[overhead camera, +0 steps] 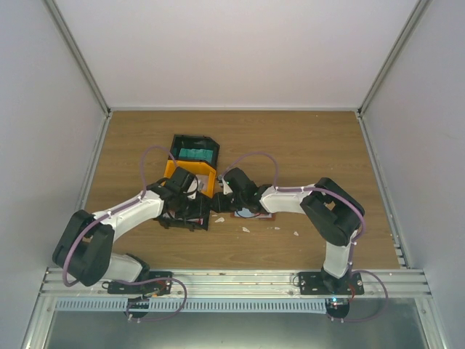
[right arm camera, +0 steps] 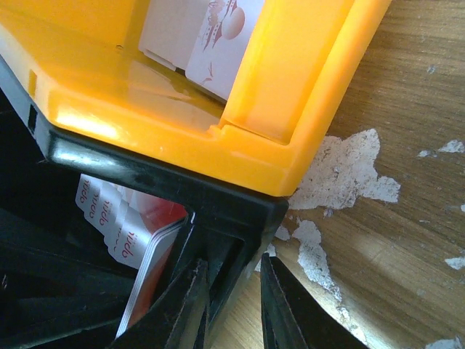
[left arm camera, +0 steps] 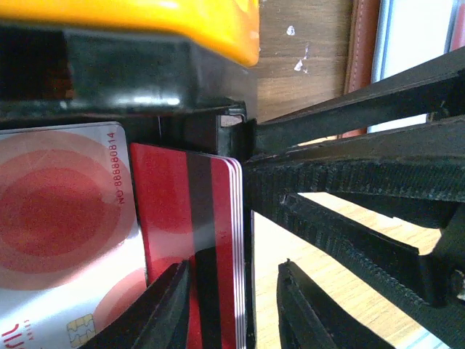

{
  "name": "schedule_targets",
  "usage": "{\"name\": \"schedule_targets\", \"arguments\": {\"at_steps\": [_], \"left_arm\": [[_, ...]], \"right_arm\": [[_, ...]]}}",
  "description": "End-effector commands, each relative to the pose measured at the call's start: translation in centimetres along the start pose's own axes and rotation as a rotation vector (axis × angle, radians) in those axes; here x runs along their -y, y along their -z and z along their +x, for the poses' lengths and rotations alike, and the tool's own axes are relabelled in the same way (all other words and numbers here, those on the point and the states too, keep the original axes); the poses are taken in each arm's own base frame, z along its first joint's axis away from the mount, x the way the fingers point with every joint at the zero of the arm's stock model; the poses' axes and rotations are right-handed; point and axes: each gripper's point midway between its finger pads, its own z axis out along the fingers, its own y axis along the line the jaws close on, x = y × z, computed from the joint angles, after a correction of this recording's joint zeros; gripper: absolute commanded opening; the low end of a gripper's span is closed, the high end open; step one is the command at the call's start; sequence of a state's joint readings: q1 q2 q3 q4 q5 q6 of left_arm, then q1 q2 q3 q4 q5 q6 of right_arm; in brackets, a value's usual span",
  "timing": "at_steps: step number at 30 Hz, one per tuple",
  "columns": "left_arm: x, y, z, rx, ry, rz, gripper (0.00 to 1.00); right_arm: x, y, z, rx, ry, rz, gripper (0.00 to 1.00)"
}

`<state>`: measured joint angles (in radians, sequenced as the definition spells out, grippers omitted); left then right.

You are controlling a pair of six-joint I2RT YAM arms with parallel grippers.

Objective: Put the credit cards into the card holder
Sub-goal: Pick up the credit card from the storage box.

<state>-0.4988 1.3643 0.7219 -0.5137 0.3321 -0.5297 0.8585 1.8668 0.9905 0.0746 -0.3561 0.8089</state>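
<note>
Two grippers are gathered at one corner of a black plastic bin (left arm camera: pixel 131 73), with a yellow plastic bin (right arm camera: pixel 145 109) touching it at 12 o'clock. The left gripper (left arm camera: pixel 236 267) is held open, jaws astride the edge of a stack of red-and-white credit cards (left arm camera: pixel 163 211) inside it. The right gripper (right arm camera: pixel 232 262) is narrowly parted at that corner. The reddish-brown leather-like card holder (left arm camera: pixel 363 65) is laid at the bin's 3 o'clock.

Near the table's (overhead camera: pixel 305 145) centre, a rear bin (overhead camera: pixel 190 138) holding cards (overhead camera: pixel 195 154); just before it, an upper bin (overhead camera: pixel 190 178) stacked on a lower bin (left arm camera: pixel 131 65) — card stack (left arm camera: pixel 211 240) inside the lower. Right of these, card holder (left arm camera: pixel 362 65) flat on the table.
</note>
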Motion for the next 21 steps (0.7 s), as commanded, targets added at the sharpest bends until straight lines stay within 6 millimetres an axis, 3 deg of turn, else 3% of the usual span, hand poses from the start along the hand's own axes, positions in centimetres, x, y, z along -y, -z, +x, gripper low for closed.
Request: {"name": "schedule_targets", "arguments": {"at_steps": [1, 7, 21], "left_arm": [[1.6, 0.0, -0.1, -0.027, -0.054, 0.041, 0.35], [2.5, 0.7, -0.4, -0.024, -0.069, 0.06, 0.27], [2.8, 1.1, -0.2, -0.024, -0.068, 0.072, 0.2]], "right_arm": [[-0.4, -0.4, -0.3, 0.017, 0.014, 0.0, 0.22], [-0.4, -0.4, -0.4, 0.017, 0.015, 0.002, 0.22], [-0.2, -0.5, -0.2, 0.013, 0.014, 0.007, 0.22]]}}
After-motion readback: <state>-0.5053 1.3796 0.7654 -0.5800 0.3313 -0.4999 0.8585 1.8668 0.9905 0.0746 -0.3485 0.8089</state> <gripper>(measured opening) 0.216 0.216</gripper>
